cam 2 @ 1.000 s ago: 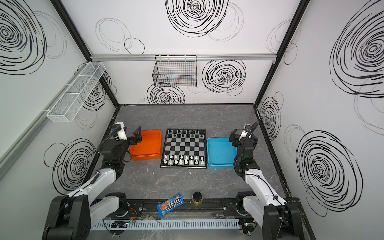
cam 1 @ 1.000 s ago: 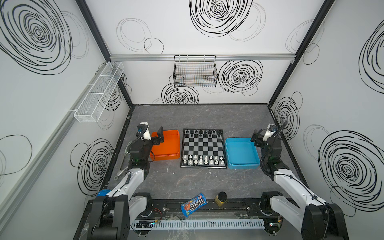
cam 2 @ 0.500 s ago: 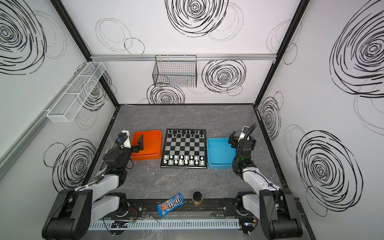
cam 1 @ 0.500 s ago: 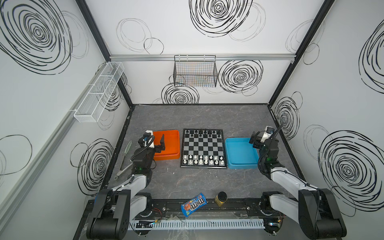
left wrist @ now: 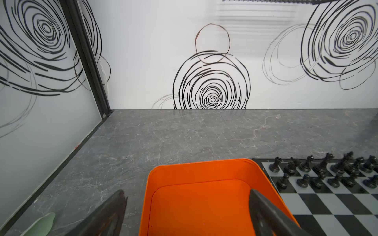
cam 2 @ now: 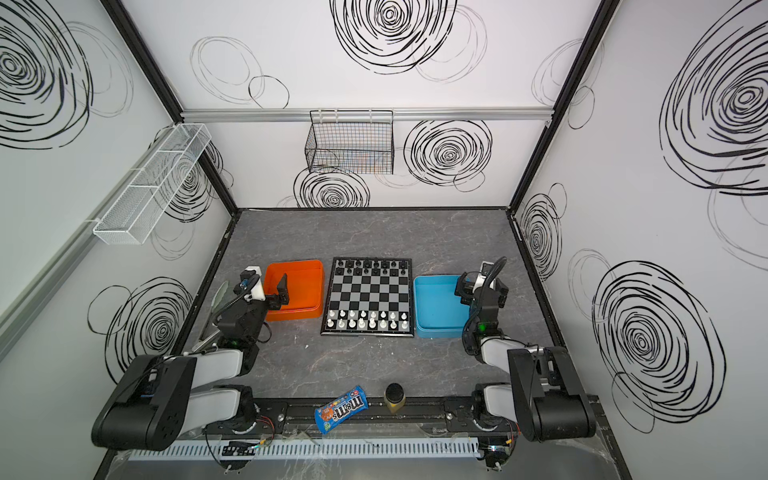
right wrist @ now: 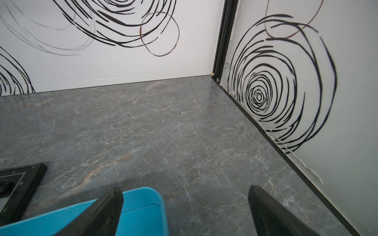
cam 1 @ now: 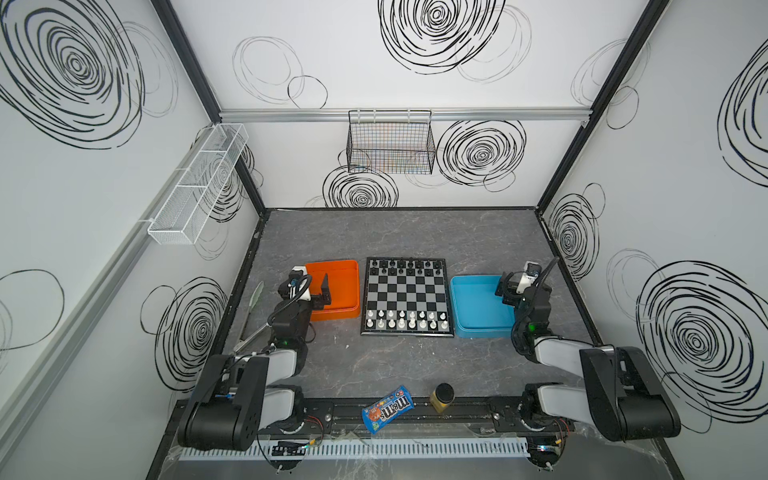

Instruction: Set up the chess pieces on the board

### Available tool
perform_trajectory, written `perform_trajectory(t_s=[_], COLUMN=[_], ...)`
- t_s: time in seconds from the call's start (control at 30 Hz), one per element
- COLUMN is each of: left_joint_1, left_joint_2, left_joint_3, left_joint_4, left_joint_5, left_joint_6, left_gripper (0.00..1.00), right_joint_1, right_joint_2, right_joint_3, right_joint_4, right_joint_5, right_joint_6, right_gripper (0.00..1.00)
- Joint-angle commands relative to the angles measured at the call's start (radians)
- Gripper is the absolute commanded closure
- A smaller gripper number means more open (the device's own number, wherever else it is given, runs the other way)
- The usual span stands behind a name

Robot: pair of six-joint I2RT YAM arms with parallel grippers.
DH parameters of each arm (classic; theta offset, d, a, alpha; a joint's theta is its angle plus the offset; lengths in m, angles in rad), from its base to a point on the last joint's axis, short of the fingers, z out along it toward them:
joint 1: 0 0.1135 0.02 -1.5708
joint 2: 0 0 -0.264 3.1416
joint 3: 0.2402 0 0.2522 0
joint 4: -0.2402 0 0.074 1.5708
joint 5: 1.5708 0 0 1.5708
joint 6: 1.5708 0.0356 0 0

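Square checkered chessboard (cam 1: 406,296): black and silver-grey squares, thin black frame. Tiny plastic chessmen, black set (cam 1: 401,264): glossy solid black. Tiny plastic chessmen, white set (cam 1: 401,323): plain white. Rectangular orange plastic tray (cam 1: 338,286): flat bright orange, inside and out. Rectangular blue plastic tray (cam 1: 473,305): flat sky blue. Desk (cam 1: 395,232): dark grey marble look, pale veins, a few rusty-brown streaks. Enclosure walls (cam 1: 332,62): white, with black scribbled concentric swirls and thin loose loops. Hanging wire basket (cam 1: 390,145): black grid. Long mesh rack (cam 1: 199,183): white. Candy bag (cam 1: 387,409): blue, multicoloured print. Small jar (cam 1: 442,401): mustard yellow, black lid. Robot arms (cam 1: 602,374): black housings, pale grey shells.
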Motion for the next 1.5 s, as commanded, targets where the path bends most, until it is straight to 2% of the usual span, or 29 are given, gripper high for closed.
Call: perform_trajectory(t_s=[0.0, 0.17, 0.33, 0.57, 0.6, 0.67, 0.7, 0.8, 0.87, 0.93, 1.0, 1.1, 1.2, 1.47], left_joint_1=[0.011, 0.018, 0.02, 0.017, 0.016, 0.016, 0.016, 0.016, 0.015, 0.015, 0.014, 0.001, -0.031, -0.036], left_joint_2=[0.06, 0.108, 0.191, 0.182, 0.184, 0.183, 0.184, 0.183, 0.184, 0.184, 0.184, 0.181, 0.18, 0.181], left_joint_3=[0.006, 0.045, 0.048, 0.057, 0.058, 0.058, 0.056, 0.057, 0.059, 0.058, 0.056, 0.059, 0.054, 0.06], left_joint_4=[0.197, 0.165, 0.239, 0.202, 0.208, 0.205, 0.208, 0.206, 0.204, 0.204, 0.206, 0.199, 0.205, 0.196], left_joint_5=[0.009, 0.03, 0.053, 0.055, 0.054, 0.056, 0.056, 0.055, 0.052, 0.051, 0.047, 0.03, -0.035, -0.065], left_joint_6=[-0.025, -0.025, -0.024, -0.017, -0.018, -0.018, -0.018, -0.018, -0.016, -0.016, -0.014, -0.008, 0.011, 0.009], left_gripper=[0.04, 0.04, 0.04, 0.04, 0.04, 0.04, 0.04, 0.04, 0.04, 0.04, 0.04, 0.04, 0.04, 0.04], right_joint_1=[-0.008, -0.028, -0.072, -0.103, -0.103, -0.103, -0.101, -0.107, -0.111, -0.11, -0.109, -0.109, -0.109, -0.111], right_joint_2=[0.045, 0.128, 0.167, 0.165, 0.163, 0.199, 0.204, 0.175, 0.194, 0.176, 0.182, 0.178, 0.178, 0.181], right_joint_3=[0.006, 0.045, 0.064, 0.056, 0.037, -0.048, -0.059, 0.023, -0.003, 0.027, 0.01, 0.017, 0.018, 0.022], right_joint_4=[0.133, 0.129, 0.126, 0.135, 0.161, 0.382, 0.409, 0.189, 0.277, 0.183, 0.239, 0.208, 0.204, 0.203], right_joint_5=[-0.075, -0.103, -0.18, -0.222, -0.225, -0.252, -0.286, -0.277, -0.263, -0.25, -0.255, -0.252, -0.25, -0.254], right_joint_6=[-0.049, -0.038, -0.018, 0.001, 0.001, -0.029, -0.052, -0.014, -0.013, 0.001, -0.009, -0.003, -0.002, -0.001], right_gripper=[0.0, 0.0, 0.0, 0.0, 0.0, 0.0, 0.0, 0.0, 0.0, 0.0, 0.0, 0.0, 0.0, 0.0])
